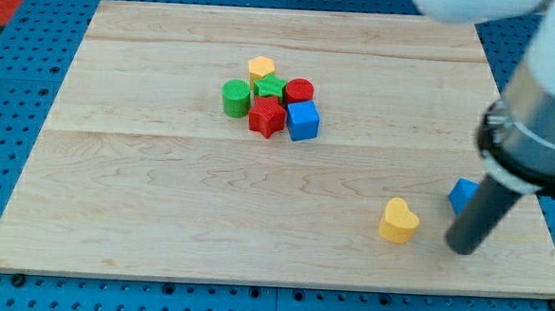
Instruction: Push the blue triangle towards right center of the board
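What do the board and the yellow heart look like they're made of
The board looks like pale wood with a matte finish: grain streaks and plank seams show. The yellow heart seems to be plastic, solid in colour and smooth; it could be painted. My tip rests to its right.

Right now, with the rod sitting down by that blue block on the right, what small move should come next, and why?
Probably slide my tip up toward the view's top. It rests just below the blue triangle, which the rod partly hides, near the board's lower right. Right center lies above, so an upward push should carry the block there. The yellow heart sits clear to the left.
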Motion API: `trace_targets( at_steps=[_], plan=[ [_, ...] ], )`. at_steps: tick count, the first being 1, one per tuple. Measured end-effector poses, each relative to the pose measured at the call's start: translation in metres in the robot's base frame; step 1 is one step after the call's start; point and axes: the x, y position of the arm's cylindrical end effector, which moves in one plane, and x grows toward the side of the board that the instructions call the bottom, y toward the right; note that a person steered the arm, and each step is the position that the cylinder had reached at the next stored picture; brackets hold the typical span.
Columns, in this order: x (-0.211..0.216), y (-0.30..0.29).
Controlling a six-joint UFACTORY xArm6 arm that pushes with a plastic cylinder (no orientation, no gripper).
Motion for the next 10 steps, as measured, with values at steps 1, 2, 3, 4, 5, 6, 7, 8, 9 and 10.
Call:
trace_targets(
  at_steps=[1,2,3,4,5,6,7,8,9,10],
  plan=[
    [-0.008,0.024],
    [-0.02,0.009],
    [-0.047,0.006],
    [-0.06,0.001],
    [-0.075,-0.018],
    [-0.091,-0.022],
    [-0.096,-0.023],
    [-0.094,-0.017],
    [-0.088,0.0],
    [-0.1,-0.006]
  ],
)
